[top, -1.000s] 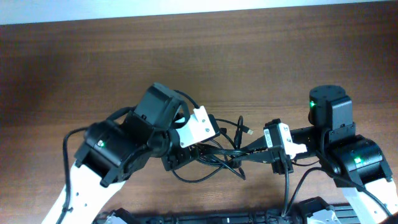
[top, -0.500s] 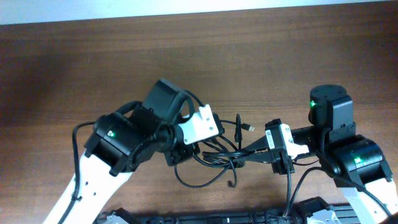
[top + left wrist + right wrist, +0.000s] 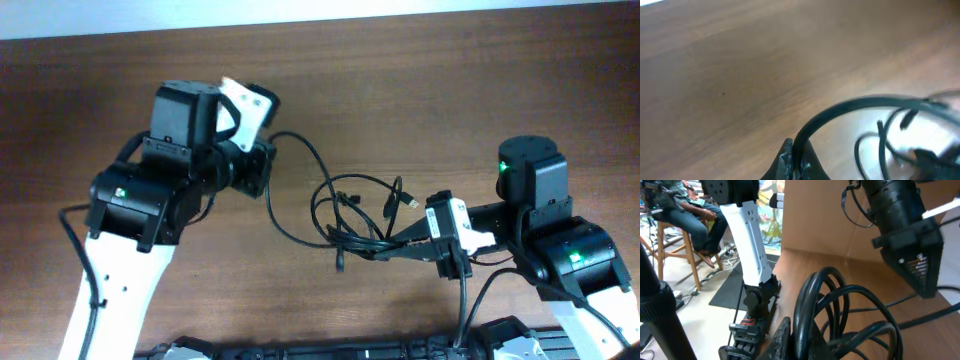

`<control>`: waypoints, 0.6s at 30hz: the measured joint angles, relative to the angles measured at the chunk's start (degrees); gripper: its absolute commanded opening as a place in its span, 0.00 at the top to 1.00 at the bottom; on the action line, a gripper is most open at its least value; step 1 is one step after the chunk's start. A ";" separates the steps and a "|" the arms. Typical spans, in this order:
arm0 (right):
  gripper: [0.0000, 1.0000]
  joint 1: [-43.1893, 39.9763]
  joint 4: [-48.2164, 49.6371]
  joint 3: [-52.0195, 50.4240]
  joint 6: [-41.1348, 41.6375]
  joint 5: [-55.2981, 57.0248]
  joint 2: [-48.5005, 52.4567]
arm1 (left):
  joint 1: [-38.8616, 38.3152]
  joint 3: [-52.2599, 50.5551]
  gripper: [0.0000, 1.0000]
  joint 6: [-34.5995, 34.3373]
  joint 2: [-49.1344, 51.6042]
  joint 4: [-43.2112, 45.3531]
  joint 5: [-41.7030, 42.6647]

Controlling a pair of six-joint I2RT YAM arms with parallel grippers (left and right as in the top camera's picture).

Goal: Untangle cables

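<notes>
Currently my left end effector (image 3: 266, 166), left of the cables (image 3: 355, 215), clenches one strand, a pinch seen closely only from its wrist; my right end effector (image 3: 398, 246) grasps the tangle. Beyond the cables, worktop (image 3: 420, 90) runs to its far edge.

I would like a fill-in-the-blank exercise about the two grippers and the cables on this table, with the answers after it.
1. The left gripper is shut on a single ___.
2. The tangle of cables lies closer to the ___ gripper.
3. The right gripper is ___ on the tangle.
4. The table is ___ in colour.
Missing words: cable; right; shut; brown.
</notes>
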 measured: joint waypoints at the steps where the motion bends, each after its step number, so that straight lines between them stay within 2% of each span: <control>1: 0.96 0.00 0.02 0.02 0.66 0.35 0.26 | 0.87 0.00 1.00 -3.78 0.00 0.87 0.00; 6: 0.96 0.00 0.00 0.02 2.25 1.46 4.07 | 1.99 -0.02 1.00 -27.08 0.00 2.73 0.04; 9: 0.96 0.00 -0.02 0.02 3.74 1.68 6.36 | 1.99 -0.02 1.00 -37.53 0.00 2.93 0.24; 12: 0.96 0.00 0.07 0.02 3.87 1.68 6.91 | 1.99 -0.02 1.00 -44.81 0.00 2.97 0.26; 13: 0.96 0.00 0.07 0.02 3.91 1.68 6.91 | 1.99 -0.02 0.83 -46.93 0.00 2.97 0.15; 14: 0.96 0.00 0.09 0.02 3.91 1.68 6.91 | 1.99 -0.02 0.25 -48.50 0.00 2.84 -0.22; 15: 0.96 0.00 0.33 0.02 4.02 1.70 6.91 | 1.99 -0.02 0.01 -49.35 0.00 2.43 -0.55; 18: 0.96 0.00 2.19 0.02 4.28 1.88 6.91 | 2.03 -0.02 0.01 -50.80 0.00 -1.46 -2.62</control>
